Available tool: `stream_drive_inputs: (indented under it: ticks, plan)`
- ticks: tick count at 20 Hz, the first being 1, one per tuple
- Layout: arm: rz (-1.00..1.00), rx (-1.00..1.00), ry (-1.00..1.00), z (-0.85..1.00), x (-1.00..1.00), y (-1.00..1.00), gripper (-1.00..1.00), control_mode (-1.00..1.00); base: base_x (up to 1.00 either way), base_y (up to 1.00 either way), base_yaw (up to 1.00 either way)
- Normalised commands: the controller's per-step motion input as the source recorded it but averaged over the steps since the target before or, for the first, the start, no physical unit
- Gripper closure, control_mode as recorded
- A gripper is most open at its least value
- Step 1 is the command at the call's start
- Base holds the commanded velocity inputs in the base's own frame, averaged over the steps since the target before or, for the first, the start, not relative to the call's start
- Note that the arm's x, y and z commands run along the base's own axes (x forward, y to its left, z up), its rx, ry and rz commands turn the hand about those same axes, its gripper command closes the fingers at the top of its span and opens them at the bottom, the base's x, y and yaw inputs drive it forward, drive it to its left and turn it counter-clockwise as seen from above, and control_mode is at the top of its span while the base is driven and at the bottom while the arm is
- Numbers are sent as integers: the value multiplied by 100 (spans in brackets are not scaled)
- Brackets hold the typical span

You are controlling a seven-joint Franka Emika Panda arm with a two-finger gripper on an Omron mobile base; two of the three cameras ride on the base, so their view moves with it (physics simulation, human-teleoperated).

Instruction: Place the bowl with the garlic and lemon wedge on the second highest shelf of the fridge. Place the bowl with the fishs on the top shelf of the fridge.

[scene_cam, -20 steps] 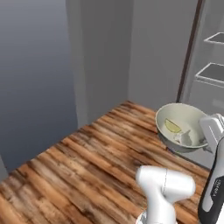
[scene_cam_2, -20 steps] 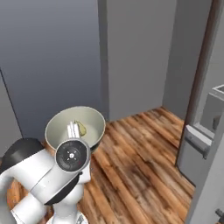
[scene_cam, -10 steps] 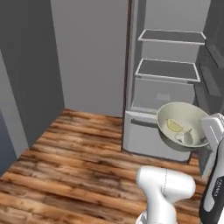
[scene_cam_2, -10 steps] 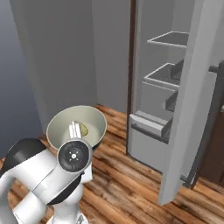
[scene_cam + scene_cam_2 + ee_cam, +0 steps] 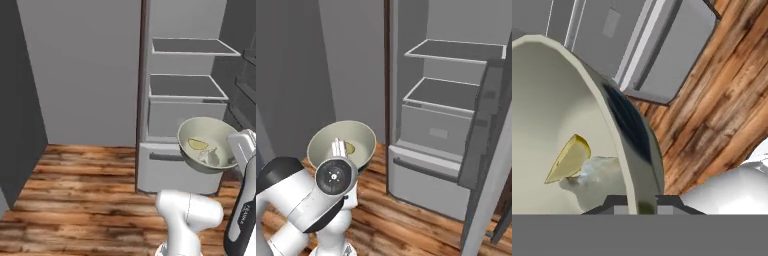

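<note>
While I watch both base feeds, the scene reads as follows.
Pincer (image 5: 637, 200): I see it clamped on the rim of the bowl (image 5: 207, 143), holding it off the wooden floor (image 5: 80, 190).
Bowl: it is tilted, raised in front of the fridge (image 5: 185, 100), level with the lower drawer front (image 5: 175, 170).
Lemon wedge (image 5: 197, 144): it lies inside the bowl, towards the upper wall.
Garlic (image 5: 209, 156): it sits in the bowl, touching the wedge in my hand feed.
Fridge: the door (image 5: 483, 150) is open; two shelves show, both bare.
Upper visible shelf (image 5: 192, 46): well above the bowl.
Lower visible shelf (image 5: 186, 86): just above the bowl's rim.
</note>
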Motion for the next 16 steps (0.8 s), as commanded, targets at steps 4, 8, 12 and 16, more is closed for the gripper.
stream_drive_inputs:
  ticks: [4,8,12,16]
  plan:
    - [0,0,0,0,0,0,100,100,100,-2,-30]
    - [0,0,0,0,0,0,100,100,99,-16,-29]
    - [0,0,0,0,0,0,100,100,100,1,-33]
    - [0,0,0,0,0,0,100,100,100,0,-35]
